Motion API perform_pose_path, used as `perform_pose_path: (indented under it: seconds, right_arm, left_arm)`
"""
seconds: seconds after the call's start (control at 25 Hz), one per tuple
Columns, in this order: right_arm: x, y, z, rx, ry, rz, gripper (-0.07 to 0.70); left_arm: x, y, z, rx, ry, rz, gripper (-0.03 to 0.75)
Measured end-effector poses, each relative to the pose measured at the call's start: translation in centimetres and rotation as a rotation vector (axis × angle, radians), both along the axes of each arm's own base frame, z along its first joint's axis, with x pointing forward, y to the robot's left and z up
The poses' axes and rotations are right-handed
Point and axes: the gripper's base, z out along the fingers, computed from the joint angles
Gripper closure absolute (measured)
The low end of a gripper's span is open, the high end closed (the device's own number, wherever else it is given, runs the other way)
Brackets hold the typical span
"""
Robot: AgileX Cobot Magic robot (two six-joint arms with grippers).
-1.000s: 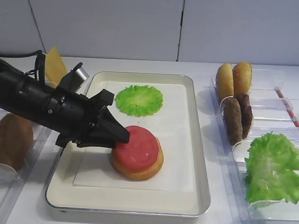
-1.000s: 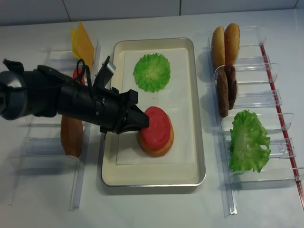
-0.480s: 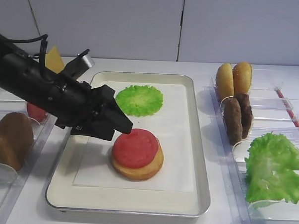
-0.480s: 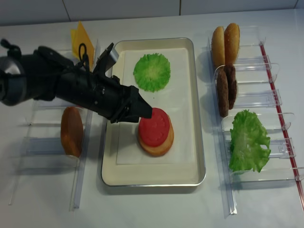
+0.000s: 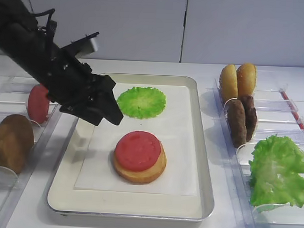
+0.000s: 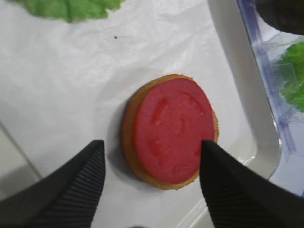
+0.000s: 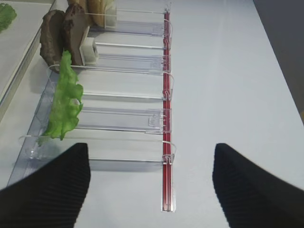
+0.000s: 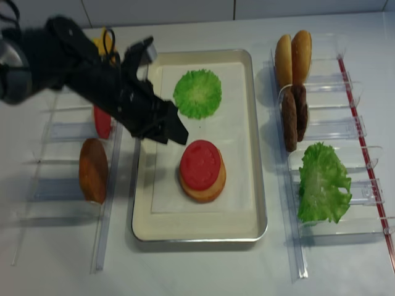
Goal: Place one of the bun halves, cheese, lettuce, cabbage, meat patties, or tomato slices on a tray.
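A red tomato slice (image 5: 138,151) lies flat on a golden bun half (image 5: 141,173) on the white paper of the silver tray (image 5: 204,161). From the left wrist view, the tomato slice (image 6: 173,128) sits below and between the two black fingers. My left gripper (image 5: 109,106) hovers open above the tray, up and left of the stack, touching nothing. A flat green lettuce round (image 5: 141,102) lies at the tray's far end. My right gripper (image 7: 149,152) is open and empty over bare table beside the right rack.
Clear racks flank the tray. The left rack holds a tomato slice (image 5: 38,103) and a bun half (image 5: 12,143). The right rack (image 5: 288,107) holds two bun halves (image 5: 236,80), meat patties (image 5: 242,118) and a lettuce leaf (image 5: 278,170). Yellow cheese (image 8: 99,44) shows behind the left arm.
My left gripper opened, let go of the tomato slice on the bun half, then rose and drew back to the upper left. The stack stayed put.
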Motion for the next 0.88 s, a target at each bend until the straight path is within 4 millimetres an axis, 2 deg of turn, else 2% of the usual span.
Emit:
perform_pose_path:
  seconds: [0.2,0.4,0.64,0.76,0.88]
  right_arm:
    - [0.0,0.0,0.0,0.000,0.000,0.000,0.080]
    - [0.0,0.0,0.0,0.000,0.000,0.000,0.080]
    - [0.0,0.0,0.0,0.000,0.000,0.000,0.080]
    - [0.0,0.0,0.0,0.000,0.000,0.000,0.080]
    - [0.0,0.0,0.0,0.000,0.000,0.000,0.080]
  left_arm:
    - [0.5,0.6,2.5,0.287,-0.116,-0.027,0.295]
    - [0.0,1.5,5.7,0.550,-0.277,0.000,0.295]
    - [-1.9,2.4,9.8,0.546,-0.410,0.055,0.295]
    - [-4.2,3.2,12.0,0.500,-0.468,0.067,0.295]
    - [-7.2,4.3,13.2,0.474,-0.515,0.082,0.295]
